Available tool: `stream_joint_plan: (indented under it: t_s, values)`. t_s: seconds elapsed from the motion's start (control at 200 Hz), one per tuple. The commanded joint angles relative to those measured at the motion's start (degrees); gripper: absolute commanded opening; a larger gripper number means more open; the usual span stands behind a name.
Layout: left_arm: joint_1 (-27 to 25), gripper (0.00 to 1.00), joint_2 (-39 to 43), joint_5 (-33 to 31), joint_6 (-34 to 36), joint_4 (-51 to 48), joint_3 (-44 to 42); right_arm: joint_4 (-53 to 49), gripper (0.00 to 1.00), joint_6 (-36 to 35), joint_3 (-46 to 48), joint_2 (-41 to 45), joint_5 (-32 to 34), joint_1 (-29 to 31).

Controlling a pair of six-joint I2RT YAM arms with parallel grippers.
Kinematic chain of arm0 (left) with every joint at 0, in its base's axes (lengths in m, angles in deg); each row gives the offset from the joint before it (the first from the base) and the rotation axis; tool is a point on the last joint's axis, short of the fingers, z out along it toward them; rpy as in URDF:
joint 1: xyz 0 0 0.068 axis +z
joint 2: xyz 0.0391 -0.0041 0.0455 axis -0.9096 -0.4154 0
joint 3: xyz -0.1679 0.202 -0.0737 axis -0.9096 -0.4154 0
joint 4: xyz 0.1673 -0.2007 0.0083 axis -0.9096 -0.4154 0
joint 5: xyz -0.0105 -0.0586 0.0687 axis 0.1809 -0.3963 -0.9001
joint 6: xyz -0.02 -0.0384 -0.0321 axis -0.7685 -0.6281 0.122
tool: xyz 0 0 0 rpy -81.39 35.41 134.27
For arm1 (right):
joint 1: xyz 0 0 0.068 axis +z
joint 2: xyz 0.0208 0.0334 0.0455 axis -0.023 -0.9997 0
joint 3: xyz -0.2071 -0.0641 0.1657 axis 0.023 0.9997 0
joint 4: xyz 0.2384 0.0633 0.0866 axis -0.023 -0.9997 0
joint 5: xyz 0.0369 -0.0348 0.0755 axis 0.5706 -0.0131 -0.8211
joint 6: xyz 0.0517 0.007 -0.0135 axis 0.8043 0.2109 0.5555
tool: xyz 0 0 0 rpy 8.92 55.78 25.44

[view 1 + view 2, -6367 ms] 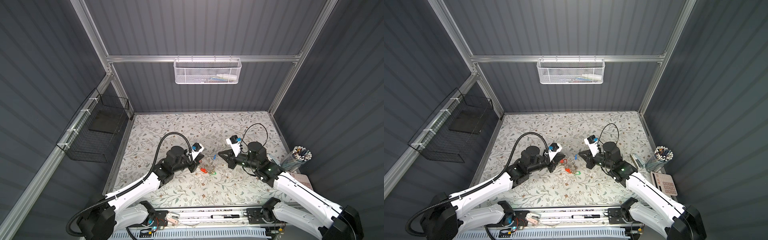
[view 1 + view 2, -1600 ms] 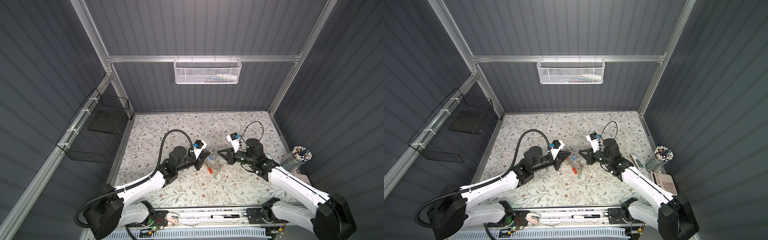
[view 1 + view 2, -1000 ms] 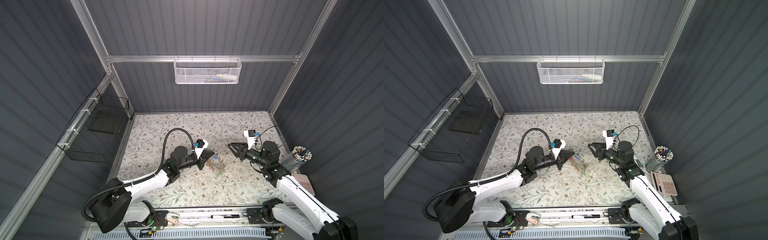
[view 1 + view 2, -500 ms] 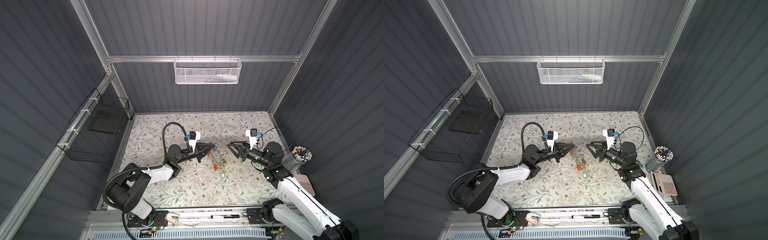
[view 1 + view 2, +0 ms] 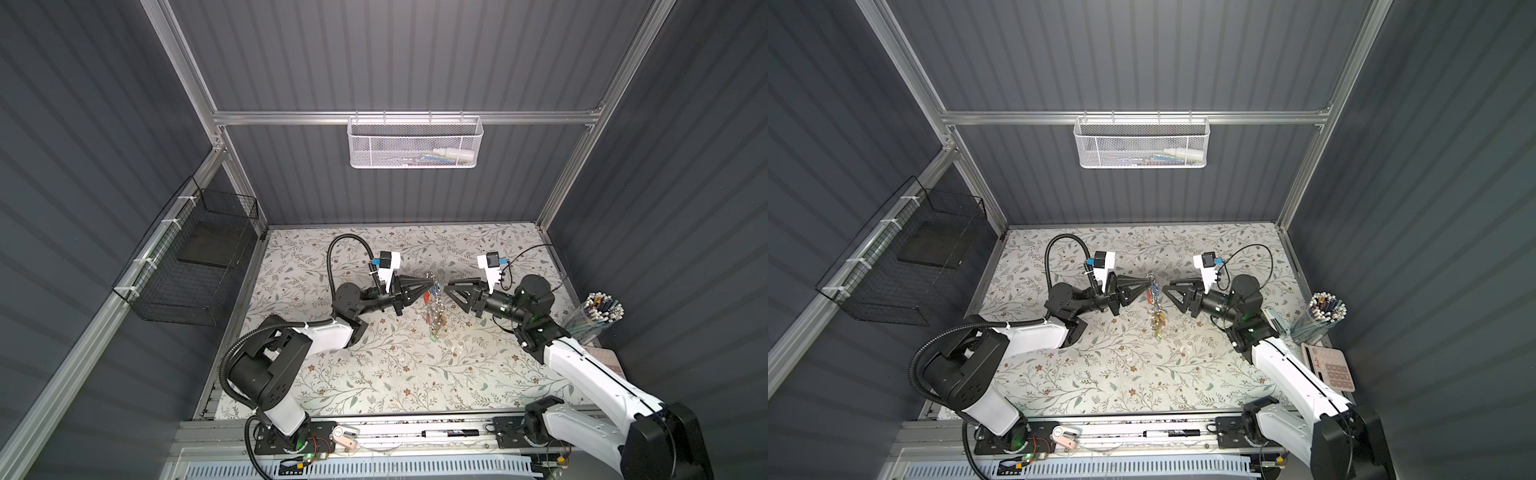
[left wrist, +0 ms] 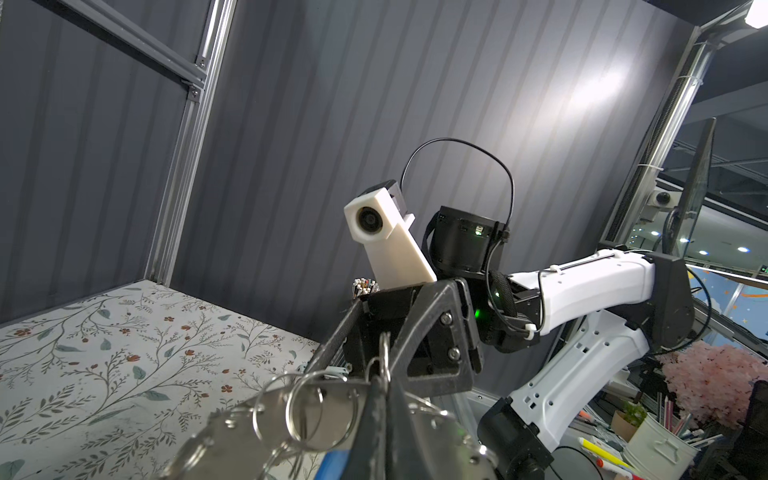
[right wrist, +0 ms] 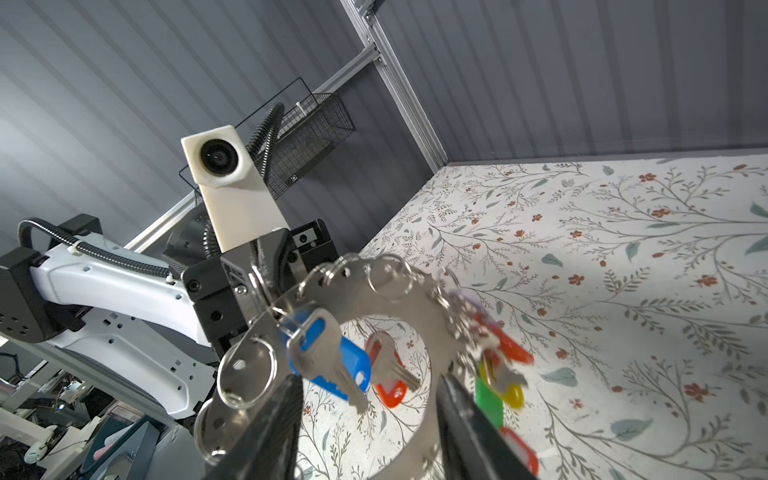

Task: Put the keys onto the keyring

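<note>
My left end effector [image 5: 424, 286] is clamped shut on the rim of the keyring [image 7: 419, 299], holding it above the surface [image 5: 374, 374]. The blue-tagged keys [image 7: 322, 351] hang at that rim. My right end effector [image 5: 448, 289] stands partly open just beside it, gripping nothing.

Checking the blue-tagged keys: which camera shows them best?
Right wrist view: the keys hang close-up on the keyring. The left wrist view catches only a blue sliver; both top views show a tiny speck.

Grey keyring [image 7: 415, 301] – silver keys [image 7: 322, 347], blue tag – over a pale floral-patterned table [image 7: 582, 291].
</note>
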Motion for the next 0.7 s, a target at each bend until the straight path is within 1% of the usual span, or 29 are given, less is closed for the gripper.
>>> stream_joint_plan:
  t_s: [0.0, 0.11, 0.17, 0.35, 0.395, 0.525, 0.58, 0.675, 0.695]
  values:
    - [-0.01, 0.00, -1.09, 0.75, -1.36, 4.58, 2.68, 3.91, 0.52, 0.88, -1.61, 1.03, -2.83, 0.44]
    - [-0.09, 0.00, -2.07, 0.93, -2.07, 4.59, 3.77, 4.80, 0.50, 1.21, -1.56, 1.33, -4.12, 0.89]
    - [-0.10, 0.00, -2.37, 0.85, -2.15, 4.61, 4.14, 4.96, 0.48, 0.90, -1.59, 1.11, -4.40, 1.24]
    - [-0.10, 0.00, -2.75, 0.63, -2.49, 4.58, 4.60, 5.46, 0.28, 0.77, -2.43, -0.98, -5.19, 1.53]
    - [-0.10, 0.00, -2.71, 0.64, -2.59, 4.58, 4.59, 5.91, 0.21, 0.89, -2.49, -1.25, -5.20, 1.53]
    - [-0.04, 0.00, -1.97, 0.68, -2.01, 3.62, 4.57, 6.30, 0.10, 0.79, -2.38, -1.30, -4.81, 1.48]
    - [-0.07, 0.00, -1.70, 0.70, -1.63, 2.93, 4.76, 6.30, 0.08, 0.68, -2.30, -1.30, -4.59, 1.53]
    - [-0.10, 0.00, -1.65, 0.94, -1.70, 2.92, 5.08, 6.43, 0.00, 0.64, -2.28, -1.47, -4.51, 1.52]
    - [-0.10, 0.00, -1.70, 0.98, -1.75, 2.98, 5.10, 6.48, 0.00, 0.56, -2.28, -1.54, -4.50, 1.53]
